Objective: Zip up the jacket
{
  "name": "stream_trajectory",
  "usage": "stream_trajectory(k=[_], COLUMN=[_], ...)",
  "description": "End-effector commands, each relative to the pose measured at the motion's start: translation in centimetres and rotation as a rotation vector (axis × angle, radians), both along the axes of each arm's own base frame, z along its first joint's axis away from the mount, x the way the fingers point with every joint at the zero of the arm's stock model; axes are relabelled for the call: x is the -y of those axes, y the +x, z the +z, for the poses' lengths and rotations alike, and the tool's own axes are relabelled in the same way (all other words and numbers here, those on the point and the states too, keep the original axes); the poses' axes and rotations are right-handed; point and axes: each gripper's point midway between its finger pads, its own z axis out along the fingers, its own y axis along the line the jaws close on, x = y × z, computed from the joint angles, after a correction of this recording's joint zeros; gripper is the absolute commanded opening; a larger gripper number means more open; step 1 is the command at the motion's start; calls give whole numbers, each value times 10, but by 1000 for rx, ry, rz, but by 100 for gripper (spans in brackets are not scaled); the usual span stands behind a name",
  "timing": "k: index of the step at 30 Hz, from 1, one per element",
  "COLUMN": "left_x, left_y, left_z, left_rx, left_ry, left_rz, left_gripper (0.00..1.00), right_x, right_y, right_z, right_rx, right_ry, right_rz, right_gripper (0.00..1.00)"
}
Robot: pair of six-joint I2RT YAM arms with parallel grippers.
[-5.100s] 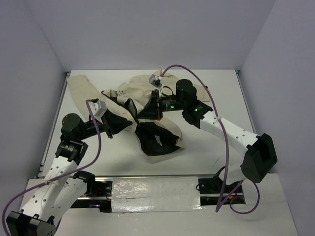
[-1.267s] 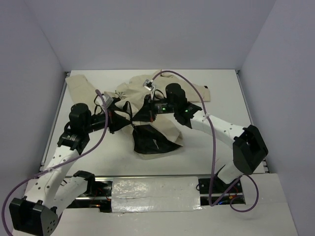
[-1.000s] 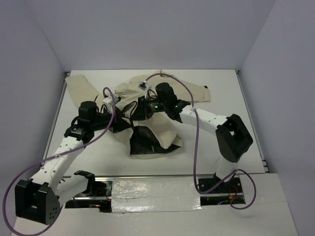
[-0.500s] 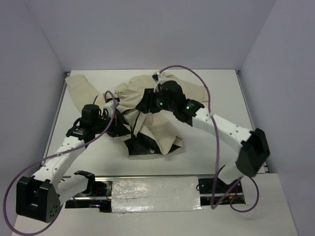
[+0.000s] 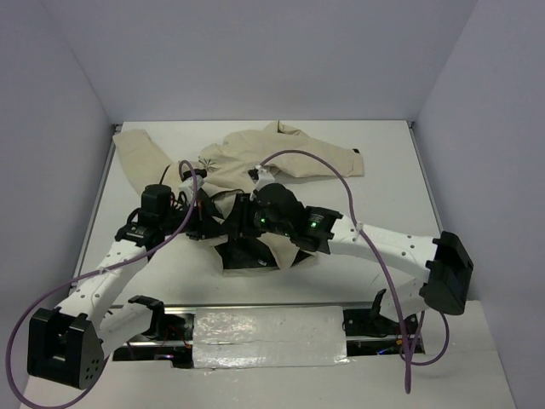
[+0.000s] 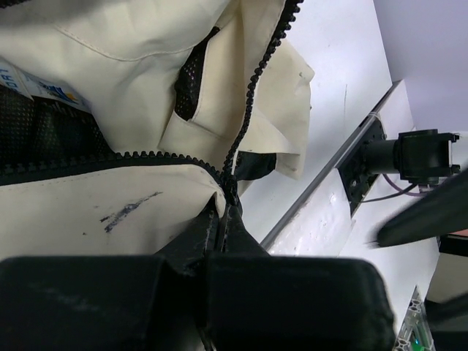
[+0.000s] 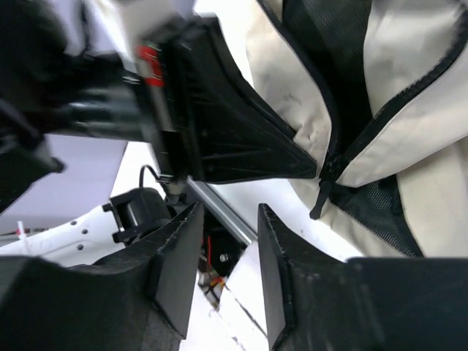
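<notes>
Left pincer (image 6: 223,219): closed tight on the hem of the jacket (image 6: 110,44), at the foot of the zipper (image 6: 252,88), where the two rows of teeth met. It had barely moved over the past half second.

Right pincer (image 7: 228,213): jaws parted to a middling gap, nothing between them. Half a second before, it had been over the jacket's upper middle. It had since dropped to the lower front, close to the left pincer. A dark pull (image 7: 319,203) hung just ahead of its fingertips, not yet touched.

Meaning for the task: hem anchored and second arm brought to the zipper's foot. Zipping itself looked unstarted, as the teeth stood apart above the junction.

Jacket (image 5: 281,158): lay crumpled on the far half of the worktop (image 5: 392,170), one sleeve towards the far left corner and the other to the right. The lower front was drawn towards the near middle between the arms.

Hidden or unclear:
- From above, both arms covered the zipper's foot.
- In the left wrist view, the fingers masked the pinched hem.
- Possibly the pull belonged to a seated slider, but this could not be confirmed.
- The zipper's upper end was cut off in both wrist views.
</notes>
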Motion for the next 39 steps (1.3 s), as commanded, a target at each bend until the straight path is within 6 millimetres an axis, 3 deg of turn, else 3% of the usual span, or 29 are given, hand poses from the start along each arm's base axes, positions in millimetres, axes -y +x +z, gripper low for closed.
stream_trajectory(k=[1,3,8,12,21,28,35,39], left_x=[3,3,4,3,3,2,1,0], left_y=[5,6,12,13,16,17,18,19], left_z=[8,7,5,3,0,-2,-1,-3], left_rx=[35,30,33,34,35,30,31,27], left_ry=[-36,-45,-65,-65,-69,-61,-66,-65], left_rz=[-1,9,24,30,31,33,38,44], left_gripper=[0,0,0,0,0,0,0,0], right_x=[-12,-17,-19,-15,-14,-9,-17,-25], right_y=[-8,-7,-8,-7,-7,20,22,21], right_z=[-30,-33,-66,-67,-98,-102,-104,-100], right_rx=[-111,-107,-189,-191,-231,-227,-204,-194], right_ry=[-14,-23,-48,-19,-59,-29,-22,-7], right_rz=[21,35,39,12,0,-21,13,53], right_gripper=[44,46,43,40,44,41,32,33])
